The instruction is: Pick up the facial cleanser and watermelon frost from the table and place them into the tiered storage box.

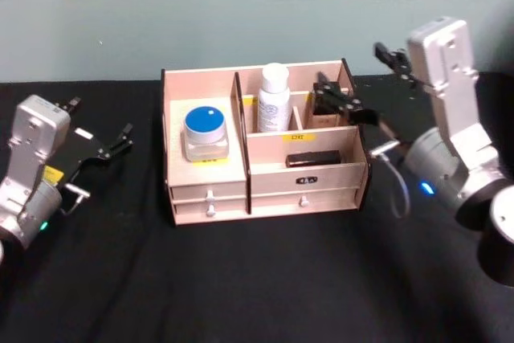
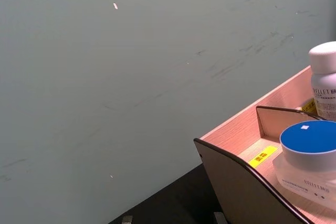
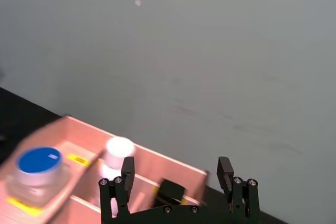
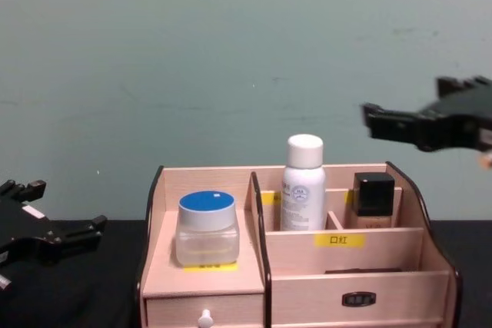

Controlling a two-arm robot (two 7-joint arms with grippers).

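Note:
The tiered storage box (image 1: 301,173) stands mid-table, light wood with three front drawers. Its left tier holds a clear jar with a blue lid (image 1: 206,130). A white bottle (image 1: 274,100) stands upright in the back middle compartment. In the back right compartment stands a tan bottle with a black cap (image 4: 373,201). I cannot tell which of these is the facial cleanser or the watermelon frost. My right gripper (image 1: 365,82) hangs open and empty above the back right corner of the box. My left gripper (image 1: 100,122) is open, low over the table, left of the box.
A flat black item (image 1: 313,158) lies in the front right tier. The table is covered in black cloth (image 1: 257,279), with free room in front of the box. A pale green wall (image 4: 231,51) rises close behind the box.

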